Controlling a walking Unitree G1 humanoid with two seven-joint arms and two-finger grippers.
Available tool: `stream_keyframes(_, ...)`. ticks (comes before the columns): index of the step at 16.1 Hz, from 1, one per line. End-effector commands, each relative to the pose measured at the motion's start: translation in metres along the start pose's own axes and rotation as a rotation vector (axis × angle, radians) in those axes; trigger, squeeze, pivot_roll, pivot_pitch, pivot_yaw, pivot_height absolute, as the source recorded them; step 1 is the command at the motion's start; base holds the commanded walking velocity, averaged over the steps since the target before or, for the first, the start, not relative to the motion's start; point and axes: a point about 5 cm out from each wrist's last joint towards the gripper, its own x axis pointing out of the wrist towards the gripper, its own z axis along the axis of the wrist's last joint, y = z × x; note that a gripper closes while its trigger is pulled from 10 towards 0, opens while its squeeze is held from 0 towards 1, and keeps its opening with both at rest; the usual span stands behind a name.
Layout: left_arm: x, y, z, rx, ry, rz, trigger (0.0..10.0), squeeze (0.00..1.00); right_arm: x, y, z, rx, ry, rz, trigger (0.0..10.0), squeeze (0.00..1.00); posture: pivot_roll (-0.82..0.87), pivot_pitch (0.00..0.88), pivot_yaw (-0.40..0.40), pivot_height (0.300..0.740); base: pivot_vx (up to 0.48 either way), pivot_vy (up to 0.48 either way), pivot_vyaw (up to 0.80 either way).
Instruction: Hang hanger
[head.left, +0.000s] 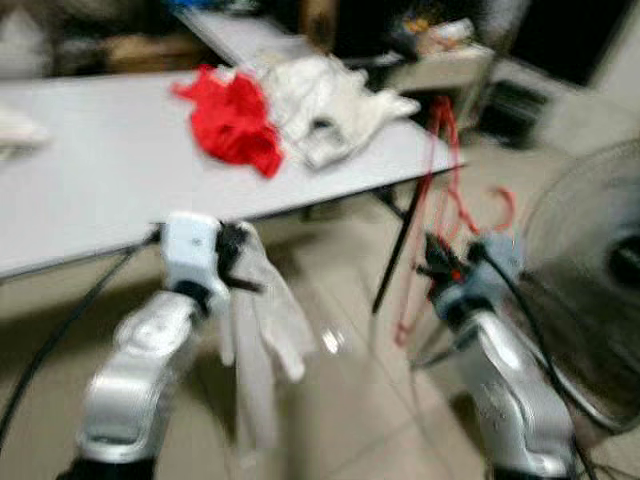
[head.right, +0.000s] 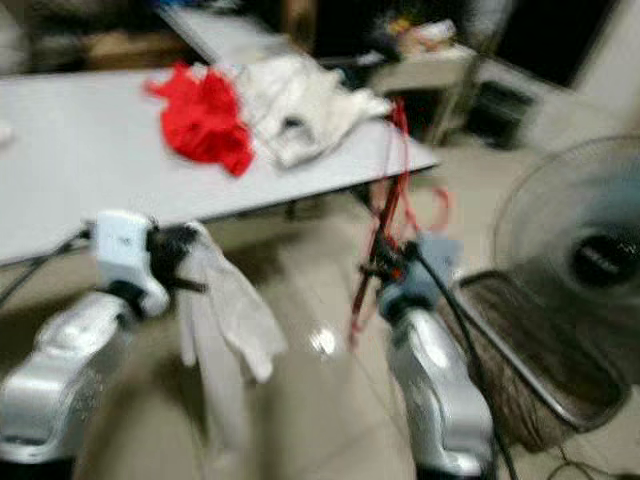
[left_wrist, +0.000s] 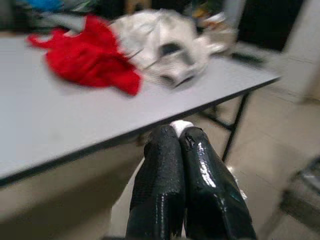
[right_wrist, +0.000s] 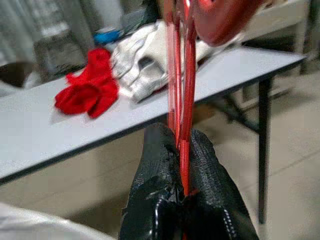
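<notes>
1. Pale tiled floor (head.left: 340, 400) lies under both arms, with a glossy spot of reflected light between them; both head views are blurred.
2. Nearest on the left, the left gripper (head.left: 238, 262) is raised in front of the bench edge, and its fingers (left_wrist: 165, 190) are pressed together on a white garment (head.left: 265, 320) that droops from them toward the floor. A small tip of the white cloth peeks out above the fingertips in the left wrist view.
3. On the right, the right gripper (head.left: 437, 262) has its fingers (right_wrist: 155, 175) clamped on the thin red wires of a red hanger (head.left: 440, 190). The hanger stands roughly upright above the gripper, just off the bench's right corner, with its hook (head.left: 505, 205) curling out to the right.
4. To the right of that arm stands a floor fan (head.right: 570, 290) with a round wire guard, low to the floor.
5. Beyond the grippers, the long white bench (head.left: 90, 170) stands on dark folding legs (head.left: 395, 250).
6. On the bench lies a crumpled red garment (head.left: 235, 120), touching a heap of white clothes (head.left: 325, 105) beside it.
7. Behind the bench the room is dark and cluttered, too blurred to make out.
</notes>
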Motion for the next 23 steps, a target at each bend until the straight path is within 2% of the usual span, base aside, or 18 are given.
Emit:
stream_keyframes(1,0.002,-0.01,0.004,0.003,-0.016,-0.037,10.0,0.0,-0.004,-0.011,-0.002,-0.006,0.026,-0.036,10.0,0.0,-0.12,0.011,-0.074,0.74,0.0,-0.446,0.0)
stream_keyframes(3,0.002,-0.009,0.004,0.005,-0.016,-0.032,10.0,0.0,-0.004,-0.01,-0.004,-0.016,0.042,-0.025,10.0,0.0,-0.12,0.012,-0.074,0.74,0.0,-0.39,0.0)
stream_keyframes(5,0.003,-0.007,0.004,-0.026,-0.012,-0.007,10.0,0.0,-0.003,-0.005,-0.004,-0.034,0.052,0.019,10.0,0.0,-0.12,0.013,-0.073,0.74,0.0,0.0,0.0)
stream_keyframes(13,0.004,-0.005,0.004,-0.019,-0.005,0.009,10.0,0.0,-0.005,-0.002,-0.004,-0.059,0.063,0.064,10.0,0.0,-0.12,0.011,-0.075,0.74,0.0,0.0,0.0)
stream_keyframes(16,0.004,-0.004,0.005,-0.015,-0.008,0.013,10.0,0.0,-0.005,-0.001,-0.004,-0.13,0.07,0.089,10.0,0.0,-0.12,0.011,-0.075,0.74,0.0,0.0,0.0)
stream_keyframes(19,0.004,0.0,0.008,-0.024,-0.027,0.025,10.0,0.0,-0.005,0.002,-0.005,-0.142,0.076,0.105,10.0,0.0,-0.12,0.014,-0.075,0.74,0.0,0.0,0.69)
stream_keyframes(23,0.003,0.0,0.007,-0.03,-0.024,0.022,10.0,0.0,-0.004,-0.006,-0.005,-0.14,0.066,0.038,10.0,0.0,-0.12,0.012,-0.076,0.74,0.193,0.0,0.2)
